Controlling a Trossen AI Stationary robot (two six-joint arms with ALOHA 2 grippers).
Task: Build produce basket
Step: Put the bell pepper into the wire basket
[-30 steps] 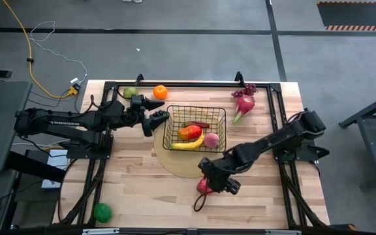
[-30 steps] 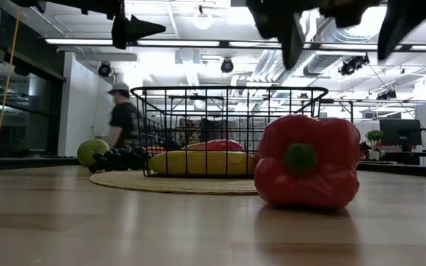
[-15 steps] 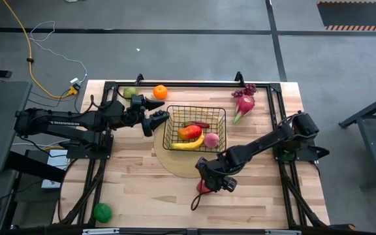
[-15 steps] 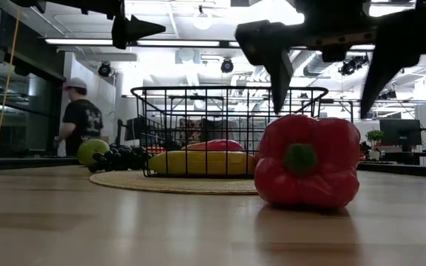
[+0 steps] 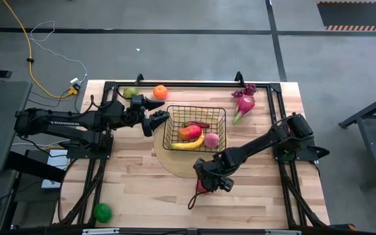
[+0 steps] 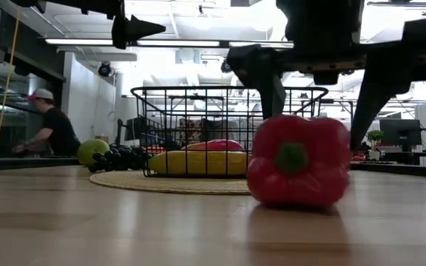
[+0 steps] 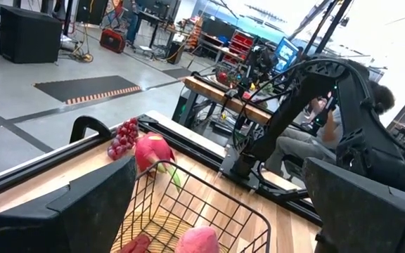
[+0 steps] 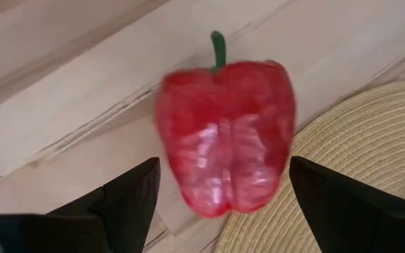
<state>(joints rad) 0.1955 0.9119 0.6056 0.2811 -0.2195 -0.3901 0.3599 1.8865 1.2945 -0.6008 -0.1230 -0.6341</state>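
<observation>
A red bell pepper (image 5: 202, 188) (image 6: 298, 159) (image 8: 223, 137) lies on its side on the table, next to the near edge of a round woven mat (image 5: 175, 164). My right gripper (image 5: 206, 181) (image 6: 316, 122) (image 8: 223, 165) is open just above it, one finger on each side. The black wire basket (image 5: 194, 108) (image 6: 228, 92) stands on the mat with a banana (image 5: 188, 144), a mango (image 5: 189, 132) and a peach (image 5: 211, 139) inside. My left gripper (image 5: 164, 109) (image 7: 220, 169) hangs open in the air at the basket's left rim. My right gripper comes at the red pepper from above, fingers pointing down along its two sides (image 8: 167, 133). The pepper rests on the table. Whether a finger touches it I cannot tell.
An orange (image 5: 160, 92) and a green pear (image 5: 130, 93) lie near the far left corner. A dragon fruit (image 5: 243, 104) and grapes (image 5: 248, 89) lie far right. A green ball (image 5: 102, 211) sits at the near left edge. A person (image 6: 46, 129) is in the room behind.
My right gripper has come down over the pepper and drifted toward the table's left, staying open, so that its fingers now flank the pepper. The pepper has shifted a little toward the left. My left arm has kept still.
</observation>
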